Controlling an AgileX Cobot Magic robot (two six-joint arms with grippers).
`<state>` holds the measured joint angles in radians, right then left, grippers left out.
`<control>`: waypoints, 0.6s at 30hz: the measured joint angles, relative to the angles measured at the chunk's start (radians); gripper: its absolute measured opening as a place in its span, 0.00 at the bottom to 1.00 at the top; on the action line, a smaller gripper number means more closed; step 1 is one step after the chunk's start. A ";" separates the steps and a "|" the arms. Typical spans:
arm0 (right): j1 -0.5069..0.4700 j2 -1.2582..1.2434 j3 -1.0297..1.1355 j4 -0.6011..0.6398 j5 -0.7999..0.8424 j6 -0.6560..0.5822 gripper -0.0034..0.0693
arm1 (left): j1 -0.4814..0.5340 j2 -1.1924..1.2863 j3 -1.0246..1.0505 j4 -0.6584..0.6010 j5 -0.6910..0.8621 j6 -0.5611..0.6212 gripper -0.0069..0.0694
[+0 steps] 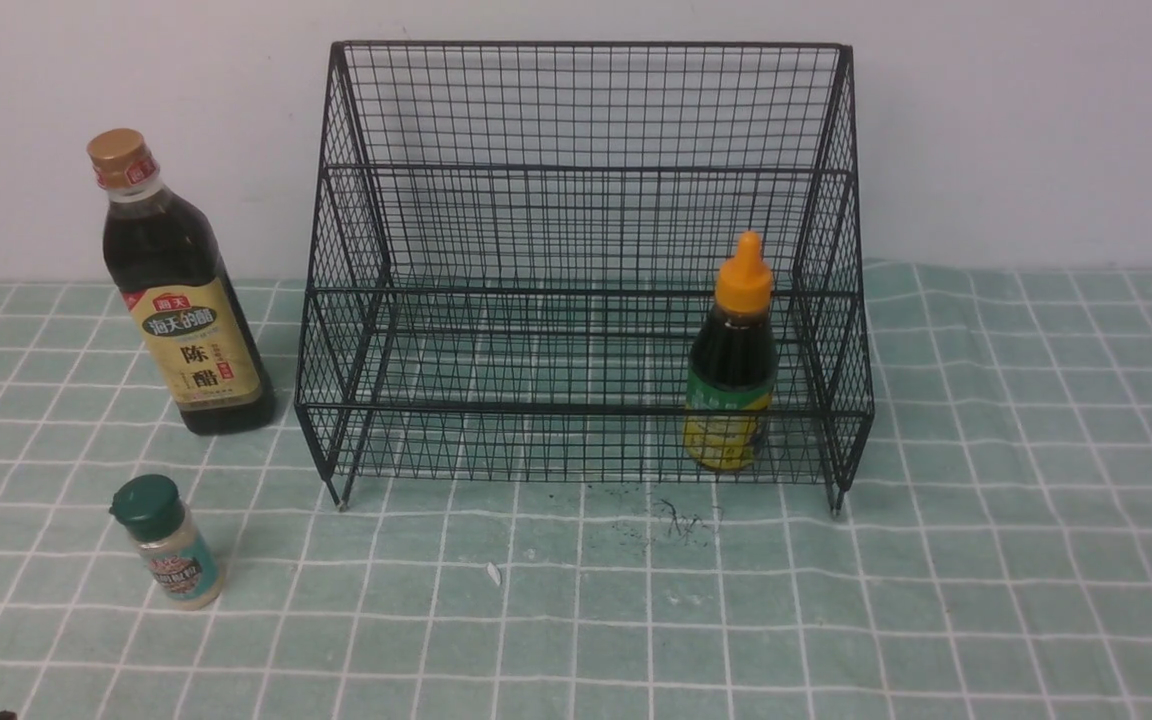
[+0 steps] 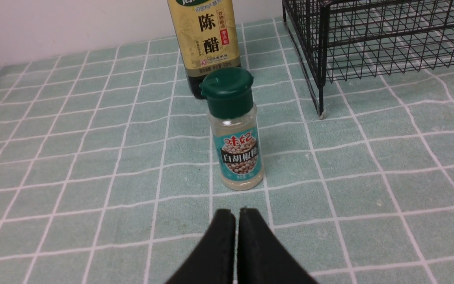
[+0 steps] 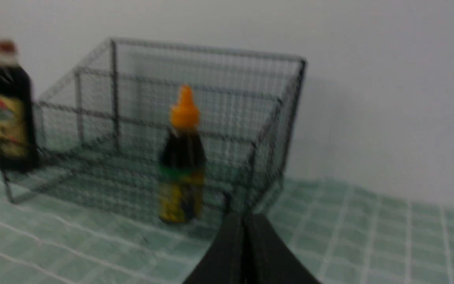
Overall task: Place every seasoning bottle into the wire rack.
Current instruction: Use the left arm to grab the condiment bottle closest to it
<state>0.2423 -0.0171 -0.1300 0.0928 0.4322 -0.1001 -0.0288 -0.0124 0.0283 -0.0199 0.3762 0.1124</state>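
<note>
- Bottles in the front view: the orange-capped bottle (image 1: pixel 733 360) is standing upright inside the lower tier of the wire rack (image 1: pixel 586 270), near its right end. The vinegar bottle (image 1: pixel 181 300) is standing outside, just beside the rack's left side. The shaker jar (image 1: pixel 168 545) is standing on the checked cloth (image 1: pixel 1036 500), nearer the robot and apart from the rack. Neither gripper is showing clearly here.
- Left wrist view: the left gripper (image 2: pixel 237 221) is pointing at the shaker jar with its fingers pressed together and nothing between them. The jar is standing upright just ahead of the tips, with the vinegar bottle close behind it and the rack's front left foot off to one side.
- Right wrist view: the picture is coming through blurred. The right gripper (image 3: pixel 244 225) is likewise closed tip to tip and is holding nothing. It is facing the rack's right front corner and the bottle inside.
- Step in hand, by judgement: the left arm is lining up on the shaker jar.
  - The jaws are needing to spread wider than the jar before advancing.
  - A grip on the clear body below the green lid is looking safest.
  - An overshoot is risking a knock to the vinegar bottle.
  - The jar is needing a lift over the front rail.
</note>
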 joint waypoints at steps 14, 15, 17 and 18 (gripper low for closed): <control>-0.293 0.001 0.147 0.024 -0.032 -0.005 0.03 | 0.000 0.000 0.000 0.000 0.000 0.000 0.08; -0.293 0.001 0.147 0.024 -0.032 -0.005 0.03 | 0.000 0.000 0.000 0.000 0.000 0.000 0.08; -0.293 0.001 0.147 0.024 -0.032 -0.005 0.03 | 0.000 0.000 0.000 0.000 0.000 0.000 0.08; -0.293 0.001 0.147 0.025 -0.033 -0.005 0.03 | 0.000 0.000 0.000 0.000 0.000 0.000 0.08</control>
<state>-0.0504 -0.0158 0.0174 0.1177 0.3992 -0.1053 -0.0288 -0.0124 0.0283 -0.0199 0.3762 0.1124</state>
